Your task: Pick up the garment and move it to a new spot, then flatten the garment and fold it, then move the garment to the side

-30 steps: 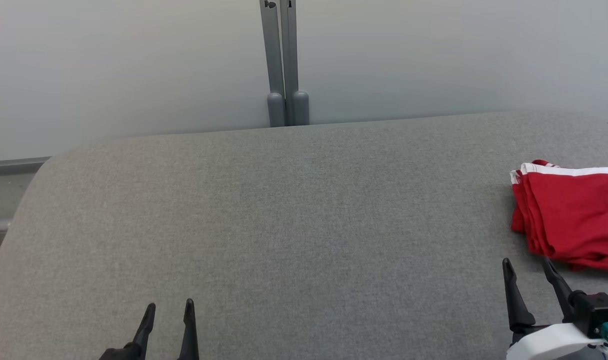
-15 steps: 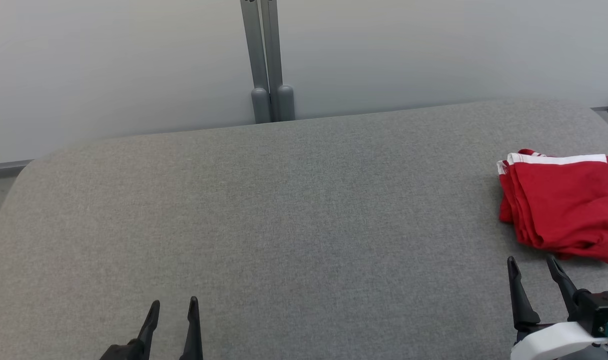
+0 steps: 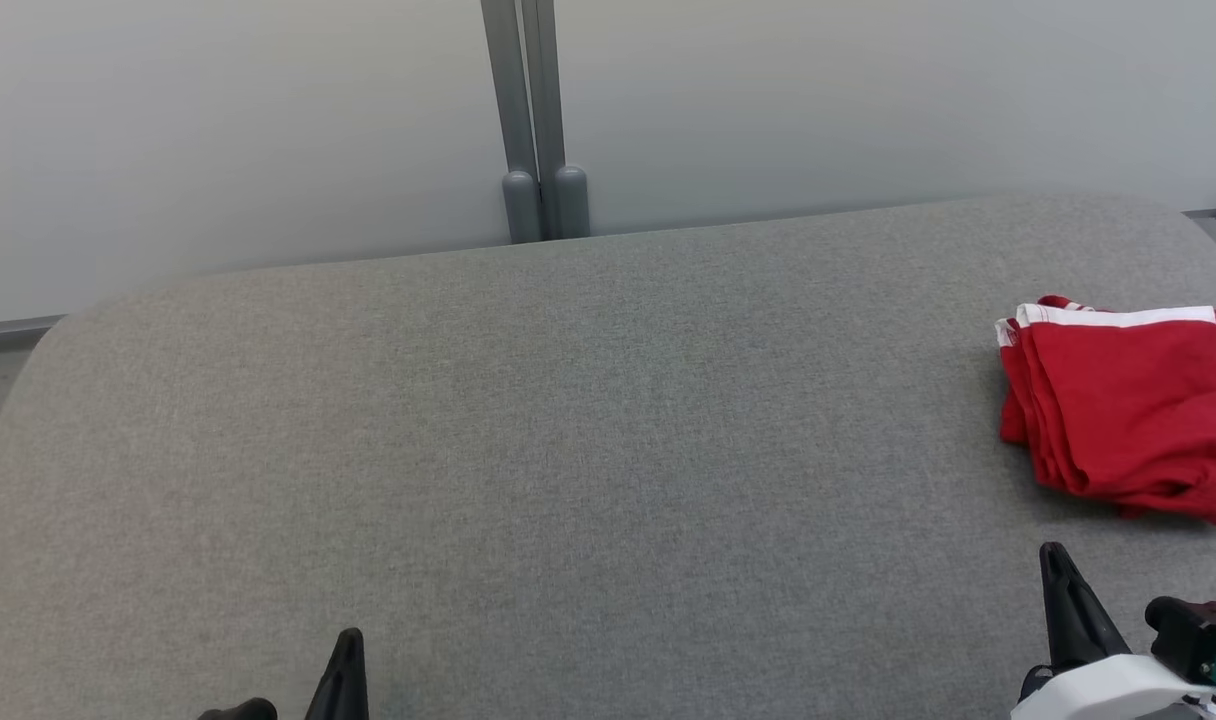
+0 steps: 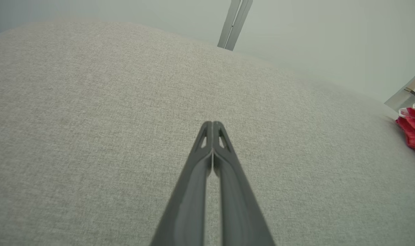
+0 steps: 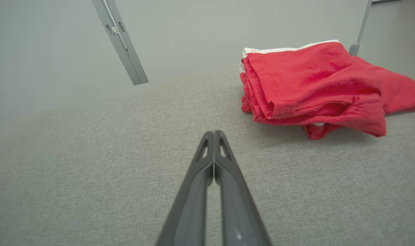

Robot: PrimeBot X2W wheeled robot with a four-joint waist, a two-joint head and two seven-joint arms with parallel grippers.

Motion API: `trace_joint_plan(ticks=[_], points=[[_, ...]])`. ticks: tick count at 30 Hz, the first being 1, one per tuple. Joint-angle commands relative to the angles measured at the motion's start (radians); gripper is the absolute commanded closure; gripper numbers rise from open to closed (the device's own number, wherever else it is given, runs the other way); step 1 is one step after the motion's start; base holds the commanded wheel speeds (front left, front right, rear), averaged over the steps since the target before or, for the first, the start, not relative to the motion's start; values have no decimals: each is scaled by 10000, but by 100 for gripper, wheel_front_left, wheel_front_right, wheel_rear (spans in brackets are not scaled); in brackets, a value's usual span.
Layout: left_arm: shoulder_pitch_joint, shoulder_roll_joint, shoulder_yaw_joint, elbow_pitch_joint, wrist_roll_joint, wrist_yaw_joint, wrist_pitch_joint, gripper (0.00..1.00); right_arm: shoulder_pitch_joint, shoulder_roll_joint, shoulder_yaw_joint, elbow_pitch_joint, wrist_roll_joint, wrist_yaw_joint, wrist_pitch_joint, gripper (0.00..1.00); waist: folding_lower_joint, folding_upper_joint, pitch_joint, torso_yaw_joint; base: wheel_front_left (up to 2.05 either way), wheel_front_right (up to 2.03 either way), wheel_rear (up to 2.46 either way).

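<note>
One red garment [image 3: 1128, 410] (folded up, with a white edge). One grey surface [image 3: 568, 450]. One left gripper [image 4: 212, 128] and one right gripper [image 5: 213, 136], so two in all, each with two fingers [image 4: 194, 191]. Two grey poles [image 3: 530, 100] side by side.

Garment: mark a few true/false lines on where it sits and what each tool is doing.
1. The red garment lies folded on the grey surface, on the robot's right. True.
2. The right tool is shut on the garment. False: it is shut on nothing, and grey surface shows between its tips and the cloth.
3. The left tool stands open. False: its fingers are pressed together.
4. A white band runs along the garment's far edge. True.
</note>
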Motion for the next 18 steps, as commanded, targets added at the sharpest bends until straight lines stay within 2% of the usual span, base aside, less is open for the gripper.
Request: trace_joint_plan(ticks=[1, 18], points=[[-328, 50, 115, -144, -449, -68, 79, 100, -276, -47, -57, -139, 482, 0, 94, 100, 0, 0, 5, 3, 0, 0, 0], [-883, 122, 522, -170, -3078, -187, 745, 100, -679, 104, -113, -157, 3334, 0, 796, 100, 0, 0, 56, 27, 0, 0, 0]])
